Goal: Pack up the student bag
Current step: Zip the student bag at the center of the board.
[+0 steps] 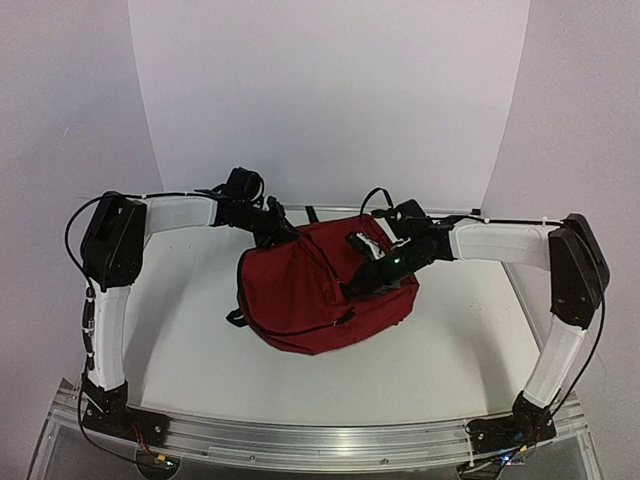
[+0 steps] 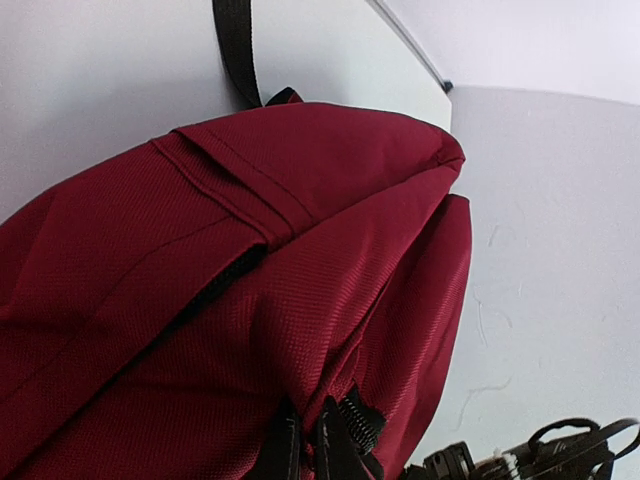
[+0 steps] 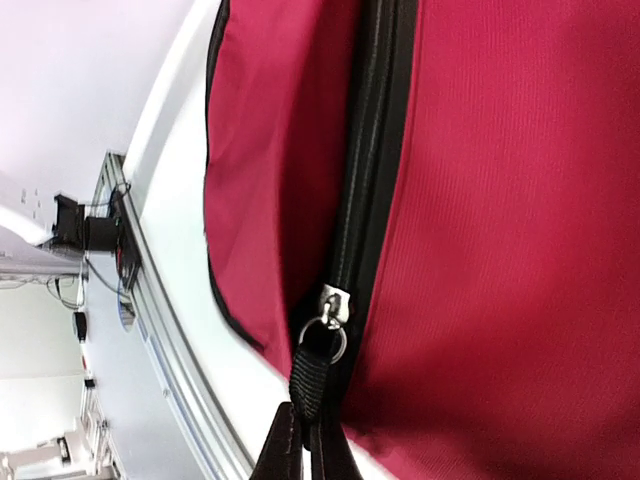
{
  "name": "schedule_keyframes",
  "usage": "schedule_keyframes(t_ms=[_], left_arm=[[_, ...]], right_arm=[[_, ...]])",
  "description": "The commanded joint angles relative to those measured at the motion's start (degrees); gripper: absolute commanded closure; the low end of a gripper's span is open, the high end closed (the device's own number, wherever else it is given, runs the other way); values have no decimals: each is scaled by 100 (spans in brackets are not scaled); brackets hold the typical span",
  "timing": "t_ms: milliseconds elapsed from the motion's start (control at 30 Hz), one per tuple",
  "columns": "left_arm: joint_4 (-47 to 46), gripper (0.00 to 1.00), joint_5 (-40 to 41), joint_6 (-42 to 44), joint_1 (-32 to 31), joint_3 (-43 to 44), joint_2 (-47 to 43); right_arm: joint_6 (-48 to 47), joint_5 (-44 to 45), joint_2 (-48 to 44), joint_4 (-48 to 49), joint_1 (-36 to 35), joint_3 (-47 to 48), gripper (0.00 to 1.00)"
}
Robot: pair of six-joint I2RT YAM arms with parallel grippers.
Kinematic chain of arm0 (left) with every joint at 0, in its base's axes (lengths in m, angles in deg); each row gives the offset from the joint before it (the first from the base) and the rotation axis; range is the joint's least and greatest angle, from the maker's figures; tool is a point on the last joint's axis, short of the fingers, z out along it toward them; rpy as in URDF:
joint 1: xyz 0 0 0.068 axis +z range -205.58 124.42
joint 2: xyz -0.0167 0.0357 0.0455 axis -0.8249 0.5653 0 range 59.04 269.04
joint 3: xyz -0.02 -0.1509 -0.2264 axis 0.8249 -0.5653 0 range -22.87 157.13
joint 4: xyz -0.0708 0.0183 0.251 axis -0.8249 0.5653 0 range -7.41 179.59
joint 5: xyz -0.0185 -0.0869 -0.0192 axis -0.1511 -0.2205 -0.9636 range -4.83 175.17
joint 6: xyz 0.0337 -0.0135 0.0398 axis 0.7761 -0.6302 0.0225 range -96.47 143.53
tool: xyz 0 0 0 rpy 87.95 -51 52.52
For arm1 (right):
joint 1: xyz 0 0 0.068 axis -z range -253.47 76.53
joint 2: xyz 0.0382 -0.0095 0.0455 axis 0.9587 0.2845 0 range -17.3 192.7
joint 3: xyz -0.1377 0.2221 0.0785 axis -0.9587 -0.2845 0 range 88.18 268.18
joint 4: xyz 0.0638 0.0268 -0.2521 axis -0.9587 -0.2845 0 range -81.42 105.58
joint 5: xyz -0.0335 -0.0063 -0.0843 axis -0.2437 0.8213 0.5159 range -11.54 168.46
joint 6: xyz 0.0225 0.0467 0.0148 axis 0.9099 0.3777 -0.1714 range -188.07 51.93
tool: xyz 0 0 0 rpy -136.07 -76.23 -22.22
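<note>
The backpack (image 1: pixel 320 295) lies in the middle of the table (image 1: pixel 190 330), between the two arms. The left gripper (image 2: pixel 305 448) is clamped on the bag's red fabric beside the zip, and the right gripper (image 3: pixel 300 452) is closed on the black zip pull (image 3: pixel 308 382). This looks like the zipping stage, but I cannot tell whether the contents are already inside or which way the zip has to run

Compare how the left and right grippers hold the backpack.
The left gripper pinches the backpack at its zip edge; the right gripper pinches the zipper's black pull strap. The left gripper sits at the far-left edge; the right gripper over the right side. Both are shut.
</note>
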Motion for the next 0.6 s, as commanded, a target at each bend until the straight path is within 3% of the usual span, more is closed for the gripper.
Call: schedule_keyframes(t_ms=[0, 367, 567], left_arm=[[-430, 100, 981, 155, 586, 20, -591], [46, 100, 349, 626, 778, 559, -327], [377, 100, 134, 928, 759, 74, -668]], right_arm=[[-475, -364, -532, -997, -102, -52, 100], [-996, 251, -623, -1253, -91, -704, 100], [-1125, 680, -326, -1249, 175, -631, 100]])
